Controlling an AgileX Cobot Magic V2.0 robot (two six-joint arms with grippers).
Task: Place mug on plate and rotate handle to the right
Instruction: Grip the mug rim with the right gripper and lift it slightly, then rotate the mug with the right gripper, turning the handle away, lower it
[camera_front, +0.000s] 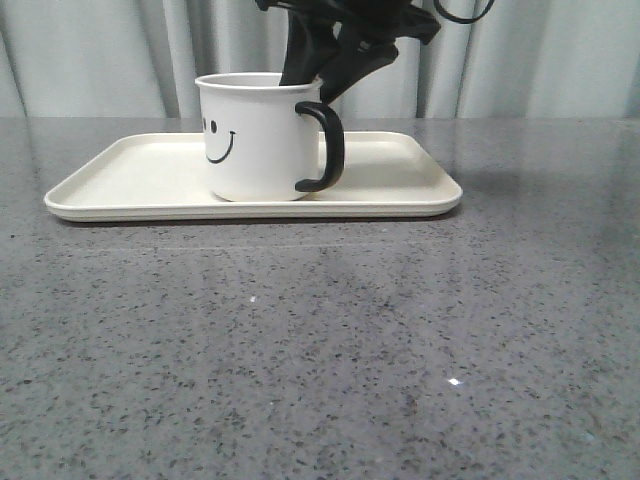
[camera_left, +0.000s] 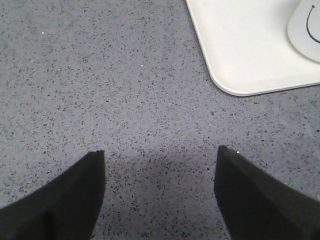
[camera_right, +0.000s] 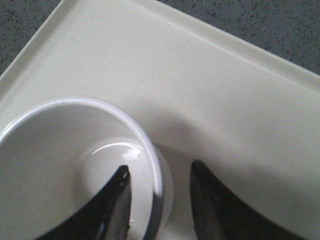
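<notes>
The white mug (camera_front: 255, 140) with the black smiley face stands upright on the cream plate (camera_front: 400, 190). Its black handle (camera_front: 328, 145) points to the right in the front view. My right gripper (camera_front: 325, 80) comes down at the mug's back right rim. In the right wrist view the gripper (camera_right: 160, 167) is open and straddles the mug wall (camera_right: 150, 150), one finger inside and one outside, with a gap on both sides. My left gripper (camera_left: 160, 155) is open and empty over bare table, off the plate's corner (camera_left: 245, 50). A bit of the mug (camera_left: 307, 25) shows there.
The grey speckled table (camera_front: 320, 350) stretches in front of the plate. A pale curtain (camera_front: 100, 50) hangs behind the table. The plate's low rim (camera_right: 225, 42) runs close past the mug.
</notes>
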